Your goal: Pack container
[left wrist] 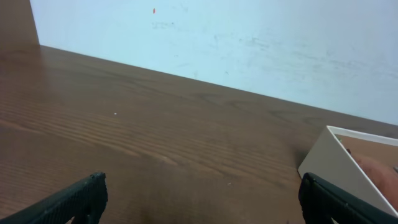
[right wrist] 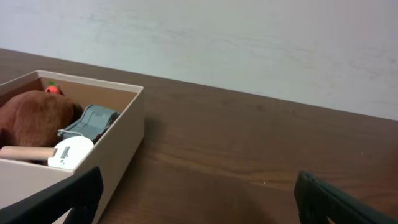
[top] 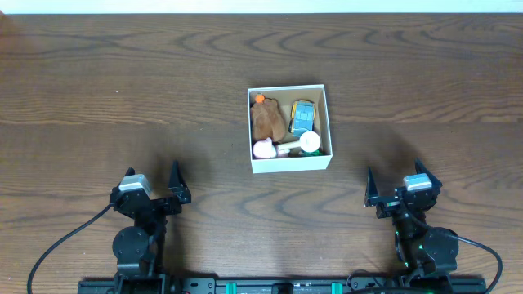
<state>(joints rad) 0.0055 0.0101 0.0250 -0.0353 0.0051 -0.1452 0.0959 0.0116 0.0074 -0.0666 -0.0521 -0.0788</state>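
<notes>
While the left gripper (top: 152, 173) and right gripper (top: 393, 171) gape empty, the container (top: 290, 163) sits ahead between them.

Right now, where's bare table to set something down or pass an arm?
Bare wood left of the box out to the table edge, same on its right, a strip behind it, and the gap in front between left gripper and right gripper. Crowded only inside the box: toys fill it.

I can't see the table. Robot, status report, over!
Left fingers open, empty. Right fingers open, empty. Box out front, toys inside. Nothing in the way.
</notes>
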